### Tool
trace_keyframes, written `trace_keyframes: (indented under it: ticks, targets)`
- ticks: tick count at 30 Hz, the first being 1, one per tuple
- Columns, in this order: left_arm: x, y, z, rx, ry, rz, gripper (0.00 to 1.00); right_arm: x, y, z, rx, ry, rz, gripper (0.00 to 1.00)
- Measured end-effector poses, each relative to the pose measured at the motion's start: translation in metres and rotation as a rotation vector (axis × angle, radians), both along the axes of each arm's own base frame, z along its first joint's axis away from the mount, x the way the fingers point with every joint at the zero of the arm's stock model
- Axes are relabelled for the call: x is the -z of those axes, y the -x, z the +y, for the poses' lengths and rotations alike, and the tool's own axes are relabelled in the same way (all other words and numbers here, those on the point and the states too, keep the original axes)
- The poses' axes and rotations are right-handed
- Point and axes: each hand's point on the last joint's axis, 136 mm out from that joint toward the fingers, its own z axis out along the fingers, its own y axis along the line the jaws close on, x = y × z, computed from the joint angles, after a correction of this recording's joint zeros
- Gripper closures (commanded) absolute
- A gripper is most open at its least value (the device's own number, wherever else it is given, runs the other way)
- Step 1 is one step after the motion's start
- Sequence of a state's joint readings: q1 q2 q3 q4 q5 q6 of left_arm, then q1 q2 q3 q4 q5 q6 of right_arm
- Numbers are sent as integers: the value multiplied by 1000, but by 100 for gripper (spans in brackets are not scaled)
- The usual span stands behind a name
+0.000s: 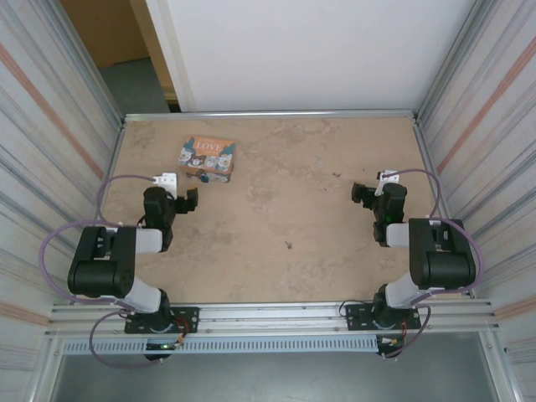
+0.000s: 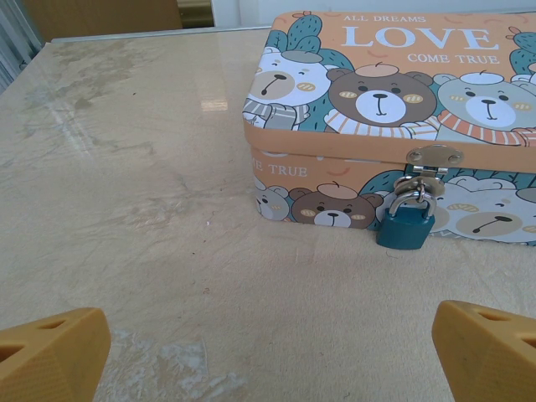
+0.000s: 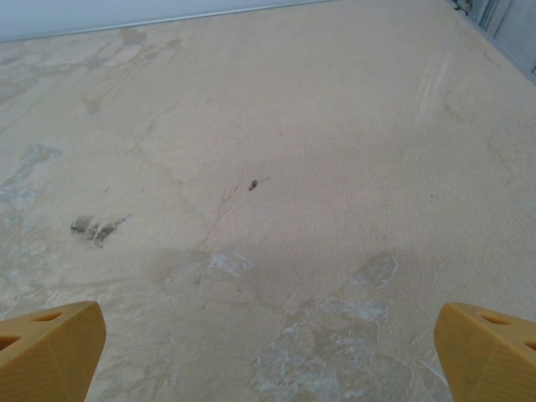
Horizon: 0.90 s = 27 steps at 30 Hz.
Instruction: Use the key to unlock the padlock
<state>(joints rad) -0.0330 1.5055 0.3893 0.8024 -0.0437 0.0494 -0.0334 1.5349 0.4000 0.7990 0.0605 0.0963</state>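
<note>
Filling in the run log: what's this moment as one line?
left fingers: open, empty, facing padlock | right fingers: open, empty, above table | padlock: shut, hanging on tin box hasp

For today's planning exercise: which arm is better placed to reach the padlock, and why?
Left. The left gripper sits open near the tin, its camera facing the padlock; the right gripper, also open, is across the table.

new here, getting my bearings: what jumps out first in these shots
The orange bear-print tin marked LOVE stands out, at the far left of the table. A small teal padlock hangs from its front hasp, just ahead of the left gripper, whose jaws stand wide open. The right gripper, also open, faces a stained patch of table.
</note>
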Motion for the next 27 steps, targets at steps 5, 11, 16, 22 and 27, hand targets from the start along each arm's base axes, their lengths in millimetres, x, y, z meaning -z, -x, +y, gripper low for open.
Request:
trace_keyframes:
  ticks: [5, 11, 16, 22, 27]
  targets:
    - [0, 0, 0, 0, 0, 0, 1, 0, 0, 0, 0, 0, 0, 1]
    - [0, 0, -1, 4, 1, 0, 1, 0, 0, 0, 0, 0, 0, 1]
    - [0, 0, -2, 10, 4, 0, 1, 0, 0, 0, -1, 0, 0, 1]
    - [-5, 3, -2, 9, 4, 2, 1, -3, 2, 2, -4, 0, 6, 1]
    - [-42, 12, 1, -2, 3, -60, 1, -30, 10, 3, -5, 1, -32, 1]
